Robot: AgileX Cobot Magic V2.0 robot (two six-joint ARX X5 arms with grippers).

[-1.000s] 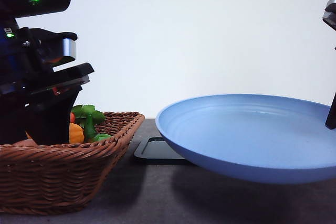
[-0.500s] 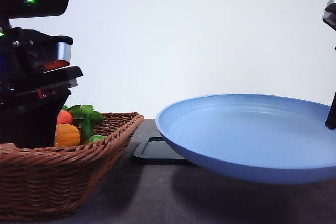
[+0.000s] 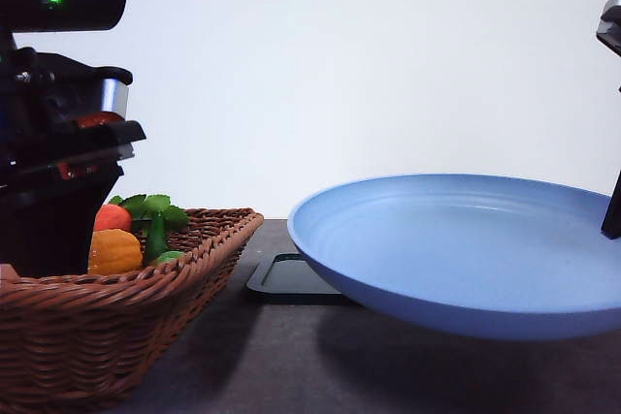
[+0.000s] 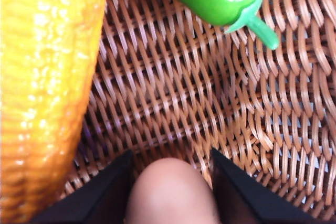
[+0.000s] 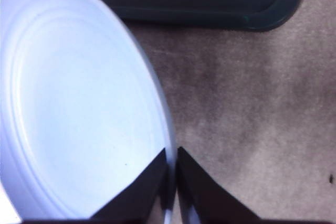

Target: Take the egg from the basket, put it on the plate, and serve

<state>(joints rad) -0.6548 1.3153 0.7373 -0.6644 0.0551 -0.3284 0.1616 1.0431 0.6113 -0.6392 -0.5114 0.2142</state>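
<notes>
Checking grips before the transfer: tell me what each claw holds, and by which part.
Left claw is closed on the egg, one finger on each side of it, inside the basket. Right claw pinches the plate by its rim.

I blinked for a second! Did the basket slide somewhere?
Yes. In the front view the basket has slid left, and its rim corner is now farther from the unmoved black tray.

Basket [image 3: 116, 322] left, plate [image 3: 466, 249] right, tray [image 3: 291, 276] behind and between them.
</notes>
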